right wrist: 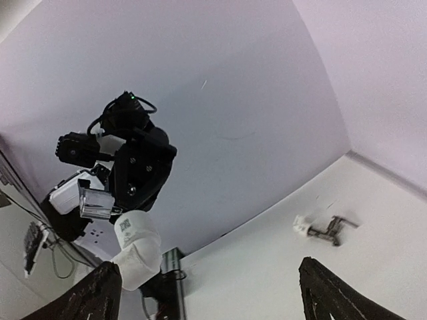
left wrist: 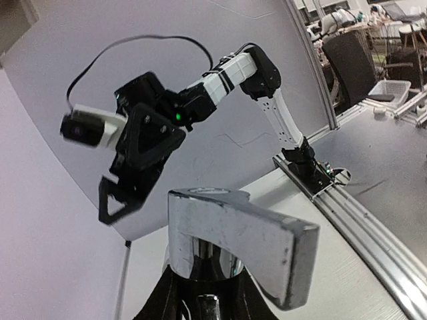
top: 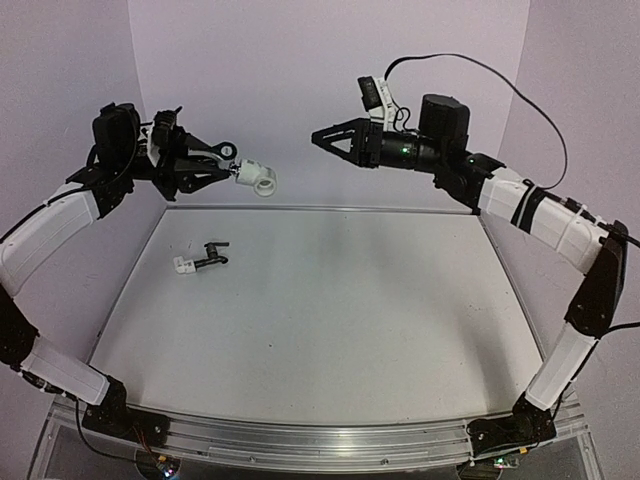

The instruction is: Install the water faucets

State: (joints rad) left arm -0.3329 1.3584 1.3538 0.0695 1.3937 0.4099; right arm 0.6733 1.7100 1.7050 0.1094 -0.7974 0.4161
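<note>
Dark faucet (top: 209,259) lies flat, axis seemingly left-right.

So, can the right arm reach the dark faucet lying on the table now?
Probably yes. The right gripper is open and empty, and nothing stands between it and the dark faucet. The faucet lies on the left side of the table, though, so it is a long stretch.

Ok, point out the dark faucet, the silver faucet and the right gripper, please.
dark faucet (top: 208,259): top view, on its dark body.
silver faucet (left wrist: 227,227): left wrist view, on its lever handle.
right gripper (right wrist: 208,280): right wrist view, midway between its open fingertips.
</note>
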